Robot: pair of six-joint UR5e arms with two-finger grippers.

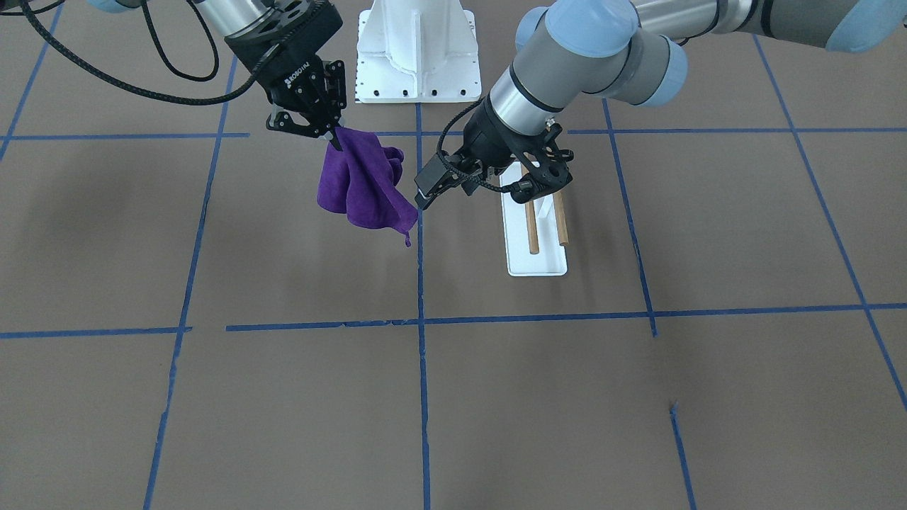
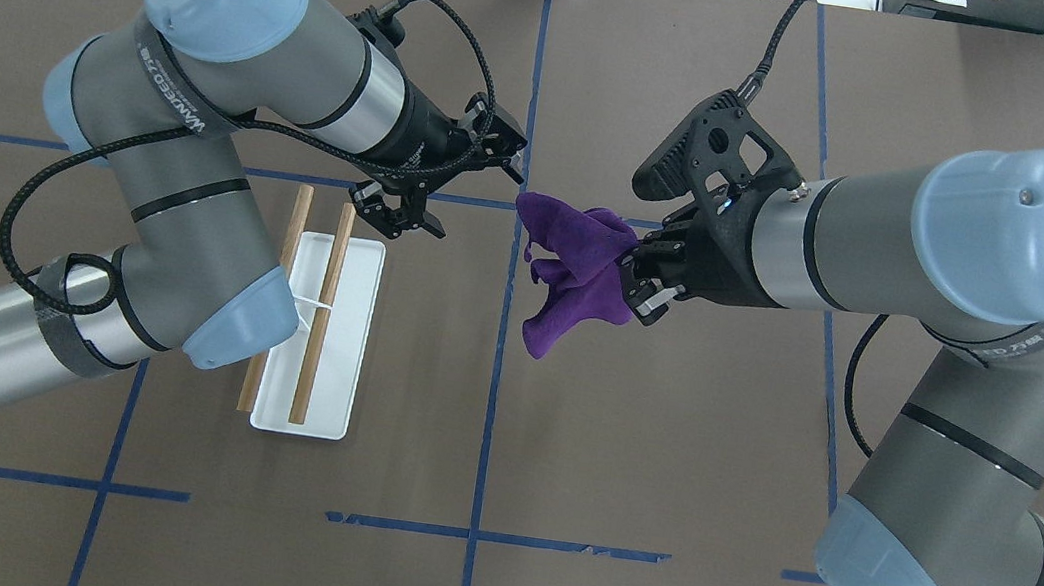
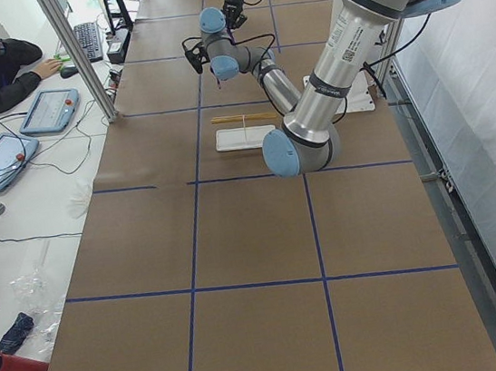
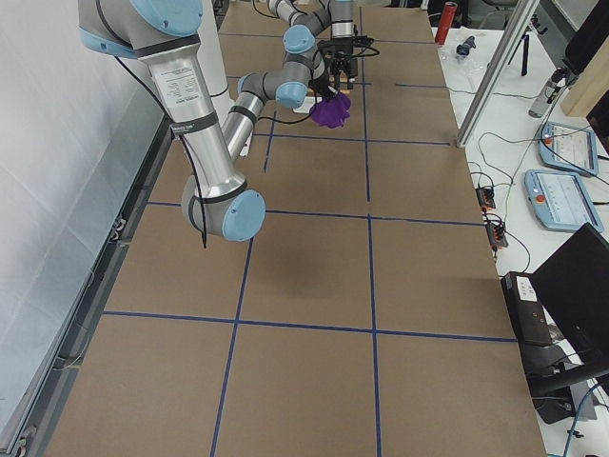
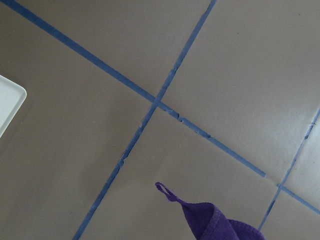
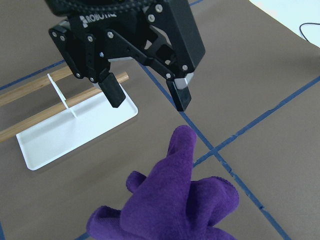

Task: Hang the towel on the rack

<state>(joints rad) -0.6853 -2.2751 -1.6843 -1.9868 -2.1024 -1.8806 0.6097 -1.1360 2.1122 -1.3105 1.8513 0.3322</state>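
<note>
Item: purple towel, bunched, hanging clear of the worktop, pinched in the closed jaws of the right gripper, apart from the rack. Opposite, left gripper: jaws wide open, empty, facing the towel. Risk: a thin pinch may slip at hand-over; the wadded cloth may snag or topple the light rack.

Right gripper hung raised, pointing down, jaws pinched on towel corner. Left gripper faced it close by, jaws spread wide. Both reached toward centre from opposite sides.
</note>
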